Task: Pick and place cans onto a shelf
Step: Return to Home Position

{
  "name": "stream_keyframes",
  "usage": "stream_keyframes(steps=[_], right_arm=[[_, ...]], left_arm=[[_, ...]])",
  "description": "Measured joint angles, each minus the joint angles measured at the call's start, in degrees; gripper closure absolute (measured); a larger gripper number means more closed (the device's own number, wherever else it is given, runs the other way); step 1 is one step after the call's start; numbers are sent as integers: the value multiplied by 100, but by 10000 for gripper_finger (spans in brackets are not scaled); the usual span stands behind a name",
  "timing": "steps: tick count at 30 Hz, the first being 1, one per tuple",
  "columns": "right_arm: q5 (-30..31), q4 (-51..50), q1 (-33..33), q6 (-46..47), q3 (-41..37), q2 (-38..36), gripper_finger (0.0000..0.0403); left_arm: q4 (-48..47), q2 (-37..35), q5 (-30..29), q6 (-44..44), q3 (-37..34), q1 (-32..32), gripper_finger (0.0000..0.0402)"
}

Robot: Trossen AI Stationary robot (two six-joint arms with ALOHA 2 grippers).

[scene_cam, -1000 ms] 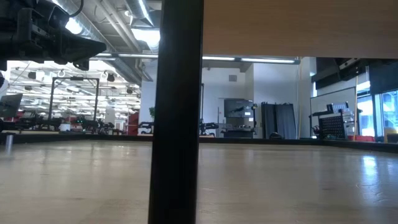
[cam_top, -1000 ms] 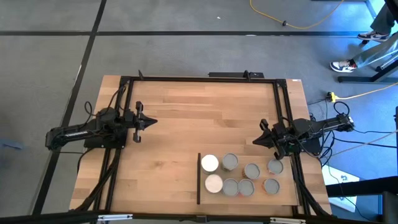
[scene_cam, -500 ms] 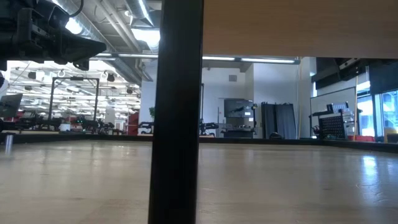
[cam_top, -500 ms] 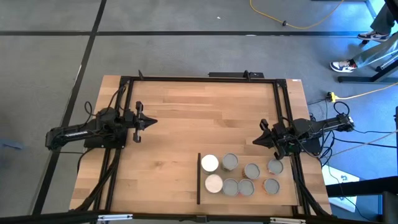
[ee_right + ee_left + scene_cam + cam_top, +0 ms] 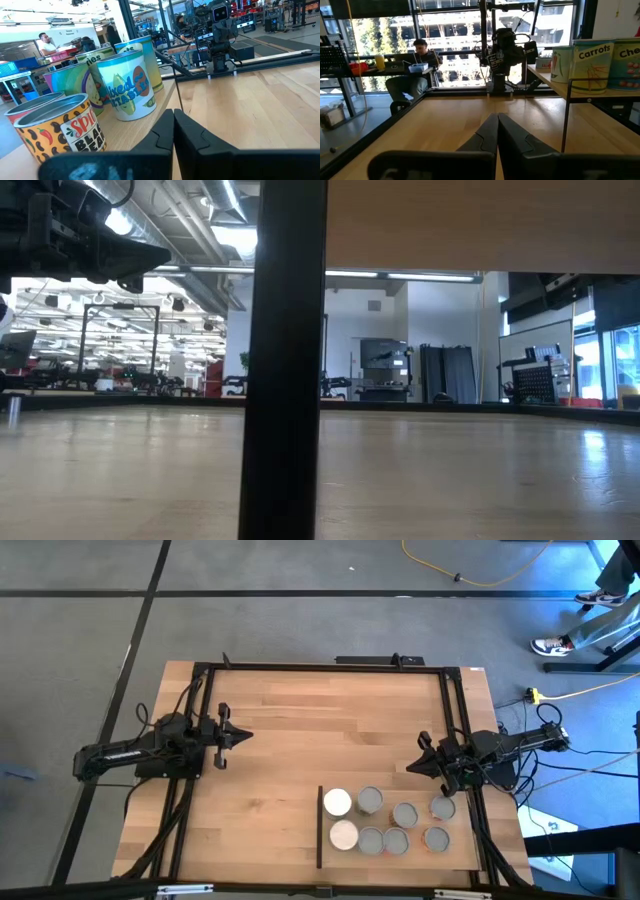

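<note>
Several cans (image 5: 388, 822) stand upright on their bases on the shelf (image 5: 460, 858), a light-wood board at the table's near right with a dark strip (image 5: 320, 828) along its left edge. Two cans are white-topped (image 5: 337, 802); the others are silver-grey. The left wrist view shows the shelf (image 5: 555, 86) raised on thin black legs, with labelled cans (image 5: 592, 61) on it. My left gripper (image 5: 248, 736) (image 5: 497, 116) hovers shut at the table's left. My right gripper (image 5: 410, 768) (image 5: 173, 112) hovers shut just beyond the shelf's far right part, with labelled cans (image 5: 125, 85) beside it.
A black frame (image 5: 320, 666) runs around the tabletop. In the low view a black post (image 5: 285, 360) and the shelf's underside (image 5: 480, 225) block much of the scene. Bare wood (image 5: 330, 730) lies between the arms. A person (image 5: 417, 62) sits beyond the table.
</note>
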Motion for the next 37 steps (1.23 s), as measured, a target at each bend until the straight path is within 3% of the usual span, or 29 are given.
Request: stream_keyframes(steps=[37], right_arm=[[0, 0, 0, 0, 0, 0, 393]], left_arm=[[0, -1, 0, -1, 0, 2, 401]])
